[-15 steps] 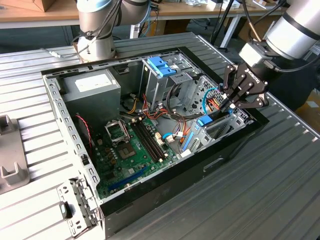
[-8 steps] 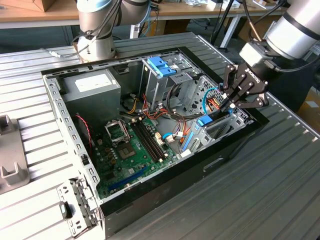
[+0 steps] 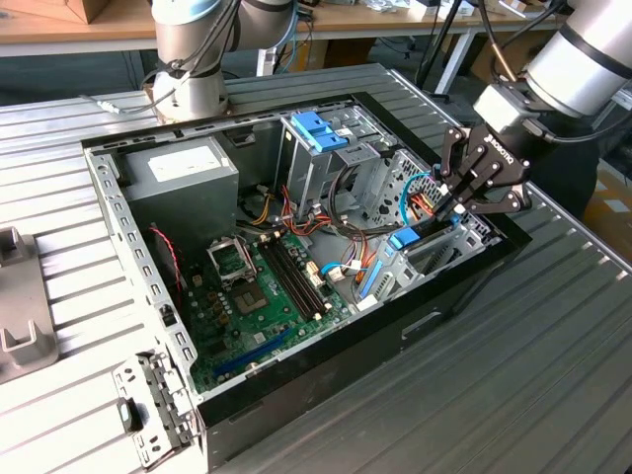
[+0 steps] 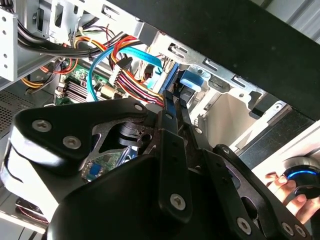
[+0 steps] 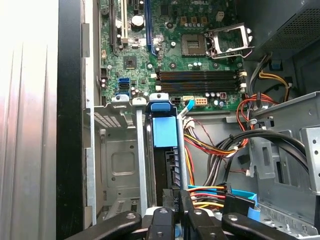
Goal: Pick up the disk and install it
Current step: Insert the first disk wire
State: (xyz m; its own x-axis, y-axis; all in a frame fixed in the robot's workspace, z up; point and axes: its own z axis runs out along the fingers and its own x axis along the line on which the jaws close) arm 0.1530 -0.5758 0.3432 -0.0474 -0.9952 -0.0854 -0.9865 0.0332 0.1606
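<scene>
The disk is standing in its slot, and I am holding its back end.

My tool (image 3: 464, 193) is closed on the disk (image 5: 165, 150), which stands on its edge in the metal bay (image 5: 117, 165) at the front corner of the open computer case (image 3: 148, 267) on the worktop (image 3: 513, 375). Picking it up is done. It looks mostly slid in, light blue end first. I think it still needs a push to sit all the way in.
</scene>
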